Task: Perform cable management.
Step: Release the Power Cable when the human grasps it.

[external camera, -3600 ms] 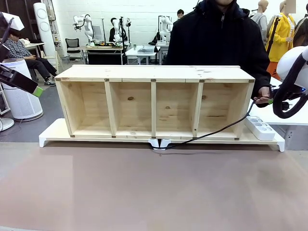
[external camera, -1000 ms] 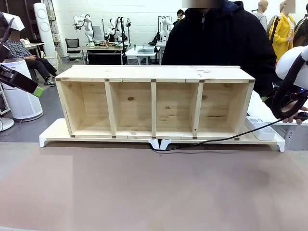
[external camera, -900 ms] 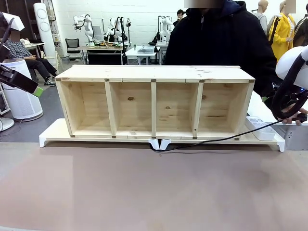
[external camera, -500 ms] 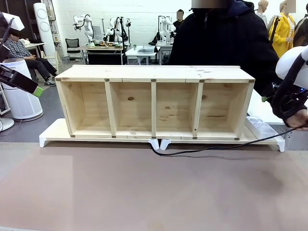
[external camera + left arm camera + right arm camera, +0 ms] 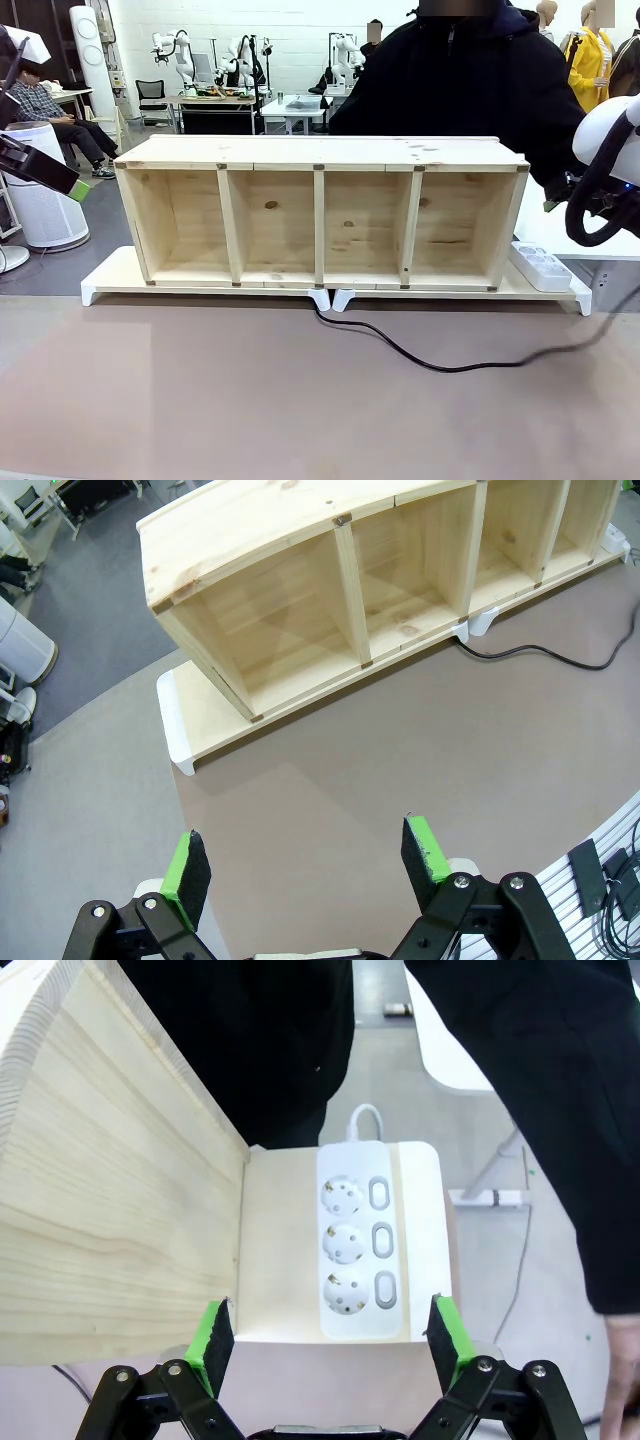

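Where the tabletop point(image 5: 300, 400) runs brown across the front view:

- Cable point(image 5: 440, 366): thin, black; leaves the gap between two white feet below the shelf's middle, curves slack over the tabletop toward the right edge, blurred near that edge. Plug end not visible. Seen also in the left wrist view point(image 5: 545, 657), lying free on the brown surface just in front of the shelf base.
- Wooden shelf point(image 5: 320, 210): pale pine, four open compartments, upright on a white-footed pine base board point(image 5: 105, 280) at the far side of the tabletop.
- Power strip point(image 5: 358, 1245): white, three sockets, three switches; flat on the base board just beside the shelf's right end wall, sockets unoccupied.
- Left pincer point(image 5: 310, 865): wide apart, green pads showing, nothing between them; well above the tabletop, well apart from the cable.
- Right pincer point(image 5: 332, 1335): wide apart, nothing held; poised over the near end of the power strip.
- Person point(image 5: 460, 80): dark jacket, standing behind the shelf; hand point(image 5: 625, 1370) at the right wrist view's lower right corner.
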You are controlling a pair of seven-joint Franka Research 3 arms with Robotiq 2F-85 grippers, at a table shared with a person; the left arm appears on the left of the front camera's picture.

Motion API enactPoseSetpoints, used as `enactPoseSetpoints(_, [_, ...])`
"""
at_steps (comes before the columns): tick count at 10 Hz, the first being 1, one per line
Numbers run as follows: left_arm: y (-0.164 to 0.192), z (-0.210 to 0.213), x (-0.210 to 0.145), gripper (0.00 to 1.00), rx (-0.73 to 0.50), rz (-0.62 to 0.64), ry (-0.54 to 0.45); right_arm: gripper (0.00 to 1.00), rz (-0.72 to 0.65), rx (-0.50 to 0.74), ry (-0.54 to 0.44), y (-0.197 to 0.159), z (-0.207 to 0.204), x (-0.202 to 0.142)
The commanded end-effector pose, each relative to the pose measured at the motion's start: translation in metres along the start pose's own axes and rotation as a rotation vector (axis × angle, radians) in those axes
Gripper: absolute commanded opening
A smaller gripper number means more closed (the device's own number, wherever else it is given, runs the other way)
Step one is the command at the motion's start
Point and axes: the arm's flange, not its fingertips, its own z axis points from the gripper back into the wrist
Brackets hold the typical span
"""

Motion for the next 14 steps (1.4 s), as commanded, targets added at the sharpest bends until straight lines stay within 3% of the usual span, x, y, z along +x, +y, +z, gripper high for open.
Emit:
enactPoseSetpoints(1, [0.0004, -0.0012, 0.002, 1.0, 0.004, 0.0, -0.009, 1.0, -0.005, -0.002, -0.001, -0.0023, 0.0007, 0.0])
enactPoseSetpoints(14, [0.0004, -0.0012, 0.002, 1.0, 0.004, 0.0, -0.009, 1.0, -0.005, -0.002, -0.001, -0.0023, 0.0007, 0.0])
